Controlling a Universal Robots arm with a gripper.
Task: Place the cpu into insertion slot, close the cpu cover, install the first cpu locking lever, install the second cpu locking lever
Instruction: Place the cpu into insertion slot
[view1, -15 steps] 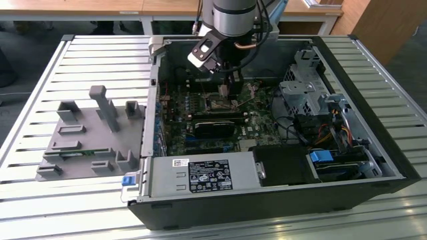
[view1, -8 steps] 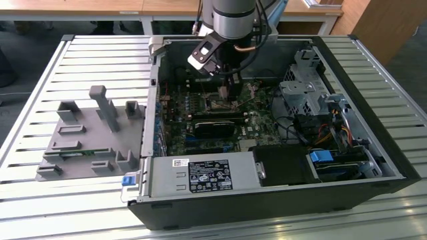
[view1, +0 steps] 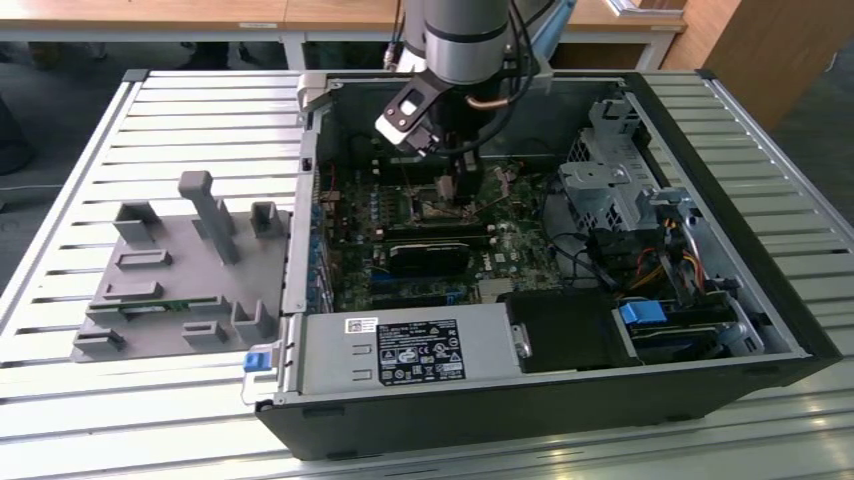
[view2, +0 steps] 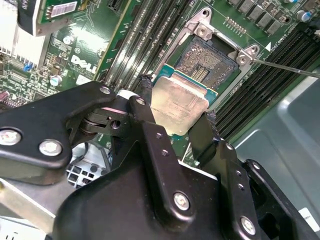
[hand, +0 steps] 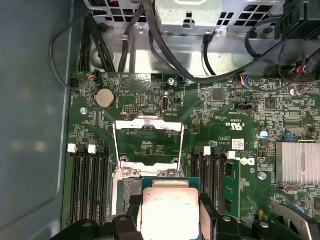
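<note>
Item: cpu (view2: 172, 112), silver lid with green-tan rim, clamped by two opposite edges between the black fingers of the gripper (view2: 177, 100). Holding it by the edges leaves the lid and underside free and keeps the chip flat for seating.

Location: over the near edge of the insertion slot (view2: 207, 60), overlapping it only partly. It appears to be held above the socket and not yet seated, since the socket's dark contact field lies largely uncovered beyond it.

Cpu cover (hand: 148, 123): silvery frame swung up and back from the socket, which leaves the opening clear for the chip.

Locking lever (view2: 287, 68): thin metal rod, unlatched and angled away from the socket corner, presumably released so the cover could lift.

Setting, exterior view: the gripper (view1: 447, 195) reaches down at twelve o'clock of the green motherboard (view1: 521, 250) inside the open computer case (view1: 534, 400). A grey fixture tray (view1: 174, 290) lies at nine o'clock of the case.
</note>
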